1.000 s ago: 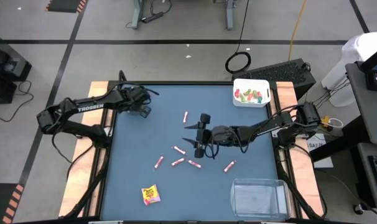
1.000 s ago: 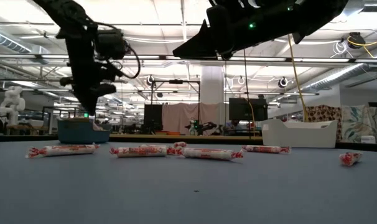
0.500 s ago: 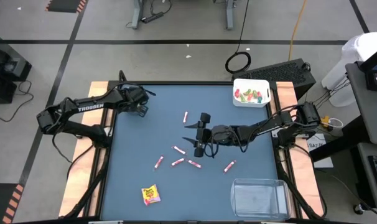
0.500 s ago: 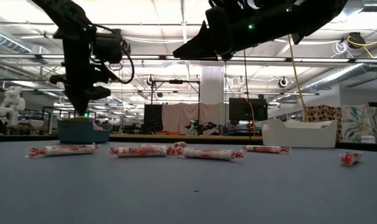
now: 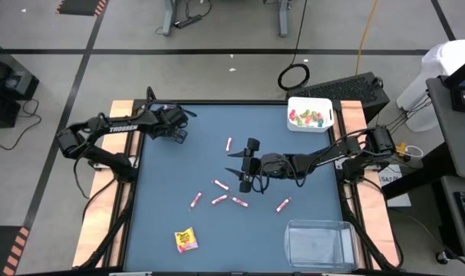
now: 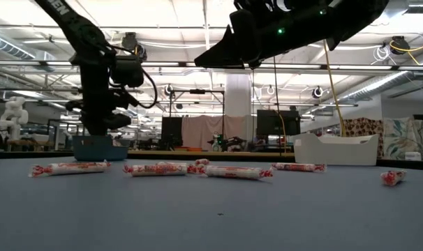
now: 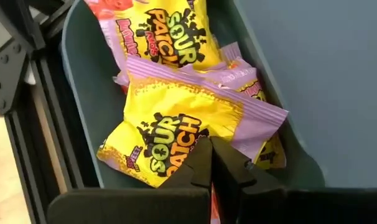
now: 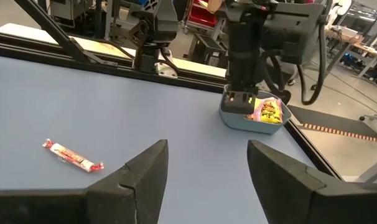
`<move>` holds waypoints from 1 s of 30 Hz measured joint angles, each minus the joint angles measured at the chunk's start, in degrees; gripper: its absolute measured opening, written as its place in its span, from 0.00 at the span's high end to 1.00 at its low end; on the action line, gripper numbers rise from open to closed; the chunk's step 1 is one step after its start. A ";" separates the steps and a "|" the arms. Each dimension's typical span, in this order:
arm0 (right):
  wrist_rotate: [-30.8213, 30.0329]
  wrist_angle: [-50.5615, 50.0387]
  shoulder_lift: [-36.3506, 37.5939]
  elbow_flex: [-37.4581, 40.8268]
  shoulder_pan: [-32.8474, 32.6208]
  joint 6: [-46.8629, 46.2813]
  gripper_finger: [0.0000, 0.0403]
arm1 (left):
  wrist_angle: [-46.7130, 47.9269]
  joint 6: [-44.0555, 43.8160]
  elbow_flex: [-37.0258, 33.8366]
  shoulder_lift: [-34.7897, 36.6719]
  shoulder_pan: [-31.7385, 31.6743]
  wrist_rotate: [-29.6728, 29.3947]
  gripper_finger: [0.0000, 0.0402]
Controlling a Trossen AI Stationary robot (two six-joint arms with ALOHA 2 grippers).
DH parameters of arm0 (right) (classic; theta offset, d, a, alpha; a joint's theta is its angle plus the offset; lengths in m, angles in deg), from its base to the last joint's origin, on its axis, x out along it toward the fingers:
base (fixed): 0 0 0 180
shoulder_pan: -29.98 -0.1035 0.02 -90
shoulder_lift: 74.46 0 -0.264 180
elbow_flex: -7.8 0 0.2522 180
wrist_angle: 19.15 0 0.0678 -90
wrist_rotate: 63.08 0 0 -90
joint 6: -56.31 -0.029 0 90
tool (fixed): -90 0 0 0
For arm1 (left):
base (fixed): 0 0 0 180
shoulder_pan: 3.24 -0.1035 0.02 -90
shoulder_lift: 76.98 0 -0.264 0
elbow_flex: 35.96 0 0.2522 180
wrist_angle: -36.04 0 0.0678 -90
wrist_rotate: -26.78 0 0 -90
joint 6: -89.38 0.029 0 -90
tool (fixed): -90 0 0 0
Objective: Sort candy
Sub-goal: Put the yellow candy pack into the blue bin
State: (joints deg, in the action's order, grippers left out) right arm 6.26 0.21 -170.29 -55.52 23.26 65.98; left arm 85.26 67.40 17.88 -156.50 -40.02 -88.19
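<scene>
My left gripper [image 5: 173, 132] is shut and points down into the teal bin [image 7: 76, 93] at the table's far left corner. Its tips [image 7: 211, 142] stand over the yellow packets [image 7: 176, 134] that lie piled in the bin. My right gripper [image 5: 244, 170] is open and held level above the middle of the table, over several pink-white sticks [image 5: 219, 199] lying flat there. One more yellow packet [image 5: 186, 241] lies near the table's near edge. In the right wrist view one stick lies to the left of the open fingers [image 8: 207, 146]. My left gripper comes down from above with shut fingertips at the top yellow packet [image 7: 195, 118] in the teal bin. I cannot tell whether they touch it.
A white bin [image 5: 310, 113] with green and red pieces stands at the far right corner. A clear bin [image 5: 319, 244] stands at the near right corner. One stick [image 5: 229, 143] lies apart toward the far edge, another [image 5: 283, 205] toward the right.
My left gripper moved down a little into the teal bin, while its elbow shifted toward the table's right. My right arm kept still.
</scene>
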 joint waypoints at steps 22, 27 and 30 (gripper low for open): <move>1.20 -3.71 0.00 0.00 0.13 -2.94 0.48 | 8.77 3.16 6.69 11.07 11.72 -0.51 0.99; 6.79 -6.75 0.00 0.00 0.00 -5.71 0.48 | 8.78 2.99 6.70 12.94 23.32 1.99 0.99; 10.08 -7.84 0.00 0.00 -0.46 -6.95 0.48 | 8.44 2.92 6.70 13.05 31.19 4.28 0.99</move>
State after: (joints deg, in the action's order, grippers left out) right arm 16.34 -7.62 -170.29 -55.52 22.80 59.04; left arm 93.70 70.31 24.59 -143.44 -8.83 -83.91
